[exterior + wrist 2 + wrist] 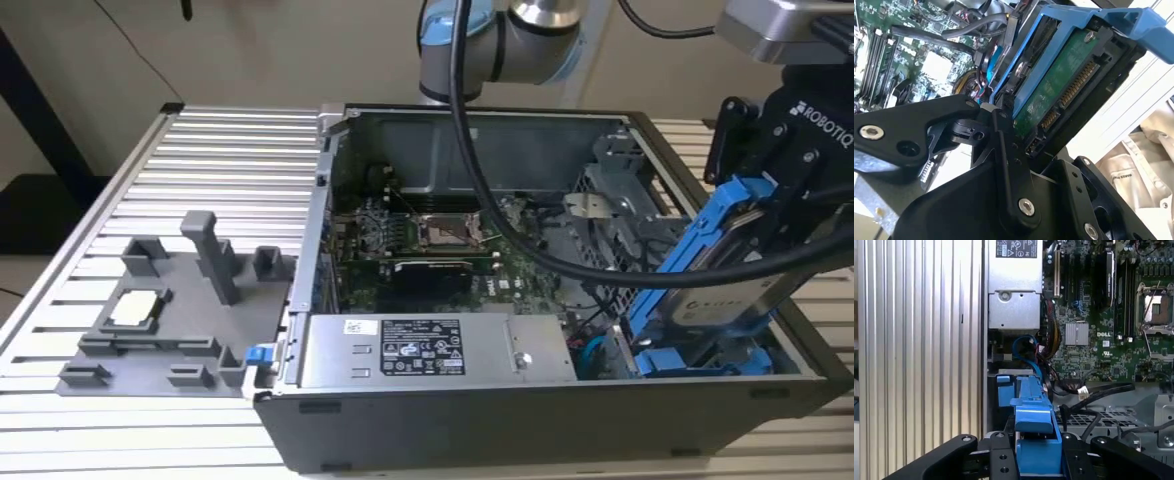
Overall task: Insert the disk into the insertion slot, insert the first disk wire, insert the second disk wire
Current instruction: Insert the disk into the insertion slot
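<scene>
Standing on a ribbed aluminium table (214, 150), an open grey computer case (534, 425) takes up the middle and the exterior view's right of the scene. The table's pale slats run across the surface. At the exterior view's left lies a grey fixture tray (174, 340) with upright posts and a small pale chip (138, 308) seated in it. Beyond the far edge of the table is a plain beige wall (294, 50), with a dark frame (40, 120) leaning at the exterior view's far left.

Inside the case a green motherboard (427, 250) lies flat. A grey power-supply box (414, 350) runs along the near wall, and a grey drive cage (617, 190) stands towards the far right.

The arm (501, 40) reaches in from the far side, trailing a black cable (467, 110). The gripper (767, 200) is closed on the disk (714, 290), its black fingers (999, 450) pressing the blue frame from both sides in the first wrist view. The disk hangs steeply tilted over the case's near right corner, upper end at the gripper, lower end down among blue parts by the right wall. Whether that end has entered a bay I cannot tell. In the second wrist view the disk's (1064, 85) green underside and connector row face the camera.
</scene>
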### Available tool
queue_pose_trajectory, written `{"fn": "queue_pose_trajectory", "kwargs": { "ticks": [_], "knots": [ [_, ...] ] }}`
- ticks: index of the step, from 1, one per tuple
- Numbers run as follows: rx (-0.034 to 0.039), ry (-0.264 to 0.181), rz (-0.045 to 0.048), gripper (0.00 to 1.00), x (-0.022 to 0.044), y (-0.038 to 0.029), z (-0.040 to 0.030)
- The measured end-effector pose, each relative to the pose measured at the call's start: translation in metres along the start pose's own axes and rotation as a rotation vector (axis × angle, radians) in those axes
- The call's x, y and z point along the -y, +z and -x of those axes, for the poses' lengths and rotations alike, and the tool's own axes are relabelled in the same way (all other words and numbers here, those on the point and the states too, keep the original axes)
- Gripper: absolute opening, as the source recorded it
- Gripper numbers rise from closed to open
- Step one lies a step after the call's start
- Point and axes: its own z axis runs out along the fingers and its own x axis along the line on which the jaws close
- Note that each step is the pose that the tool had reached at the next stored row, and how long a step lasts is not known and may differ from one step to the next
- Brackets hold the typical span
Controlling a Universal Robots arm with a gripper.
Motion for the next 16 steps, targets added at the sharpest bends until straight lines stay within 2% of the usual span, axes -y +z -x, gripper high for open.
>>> {"fn": "queue_pose_trajectory", "kwargs": {
  "ticks": [11,16],
  "knots": [
    [0.0023,0.000,0.0001,0.33,0.0022,0.0127,0.0001],
    [0.0026,0.000,0.0003,0.33,0.0031,0.0210,0.0001]
  ]
}}
